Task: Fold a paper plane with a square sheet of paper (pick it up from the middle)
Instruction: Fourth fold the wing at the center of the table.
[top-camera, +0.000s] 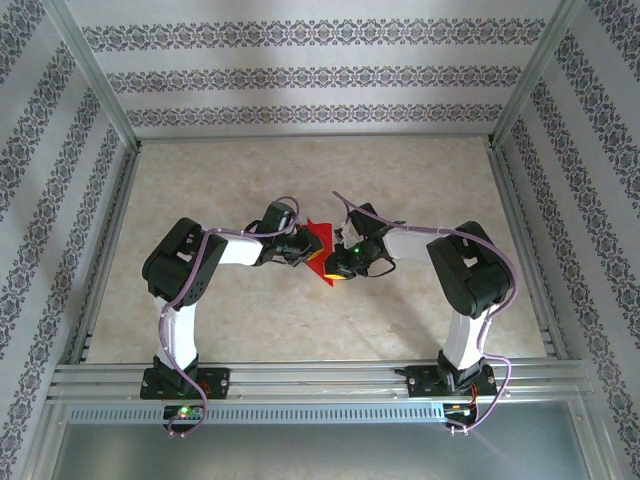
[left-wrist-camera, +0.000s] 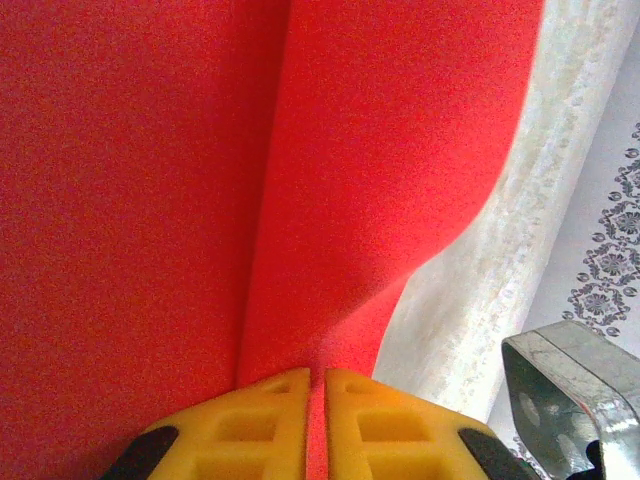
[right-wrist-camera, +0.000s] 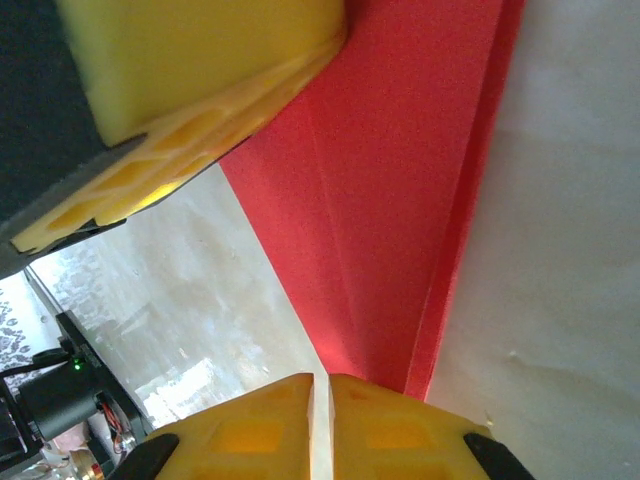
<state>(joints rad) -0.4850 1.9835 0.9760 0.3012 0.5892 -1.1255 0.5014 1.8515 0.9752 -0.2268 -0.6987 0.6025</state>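
Observation:
The red paper hangs folded above the table, between my two grippers at the middle. In the left wrist view the paper spreads wide, with a long crease down it. My left gripper is shut on its lower edge, and a red strip shows between the yellow pads. From the right wrist camera, the paper narrows to a point at my right gripper, which is shut on that corner. The left gripper's yellow fingers grip the far end. From above, the left gripper and right gripper almost touch.
The beige table is fenced by aluminium rails at the near edge and posts at the sides, with patterned walls behind. A metal bracket sits near the left gripper. Both arm bases stand at the near rail.

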